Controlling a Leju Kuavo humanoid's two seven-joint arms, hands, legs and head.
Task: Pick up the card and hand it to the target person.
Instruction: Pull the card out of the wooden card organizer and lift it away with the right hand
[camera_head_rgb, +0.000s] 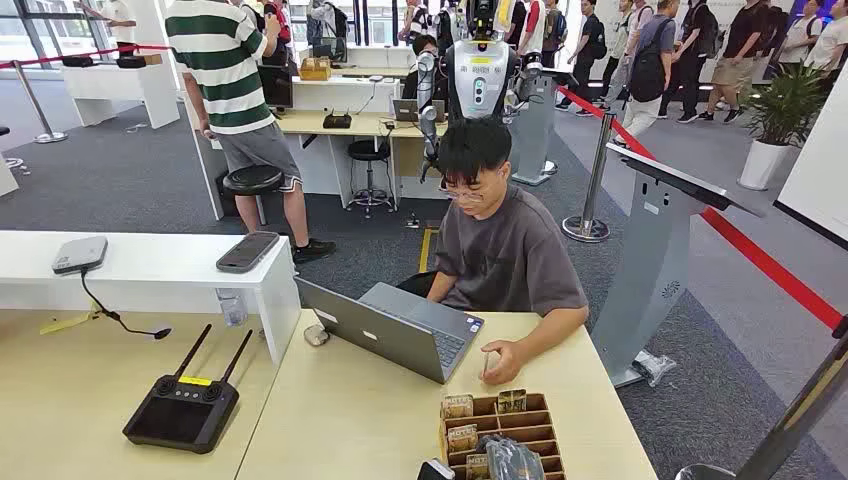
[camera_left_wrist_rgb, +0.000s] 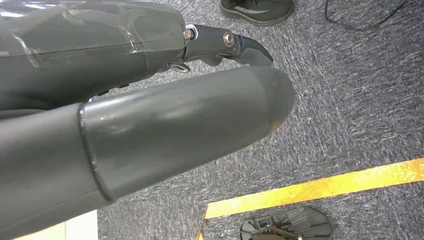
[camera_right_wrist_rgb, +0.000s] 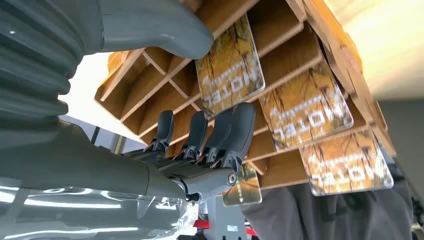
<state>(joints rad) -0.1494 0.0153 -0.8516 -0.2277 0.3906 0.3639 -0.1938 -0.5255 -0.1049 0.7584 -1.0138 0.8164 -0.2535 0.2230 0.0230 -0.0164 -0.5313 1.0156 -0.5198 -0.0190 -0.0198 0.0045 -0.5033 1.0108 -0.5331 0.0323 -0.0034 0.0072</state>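
With a card (camera_right_wrist_rgb: 230, 67) in the wooden rack (camera_head_rgb: 545, 440) at the table's five o'clock corner being reached for by the right hand (camera_right_wrist_rgb: 200, 100), neighbouring cards could be dragged out by the fingers.

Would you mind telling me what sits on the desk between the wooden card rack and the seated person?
In the head view, an open grey laptop and the person's resting hand lie between the card rack and the person.

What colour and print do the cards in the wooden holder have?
The cards are golden-yellow with a leafy picture and the white word MOTEL; the right wrist view shows this best.
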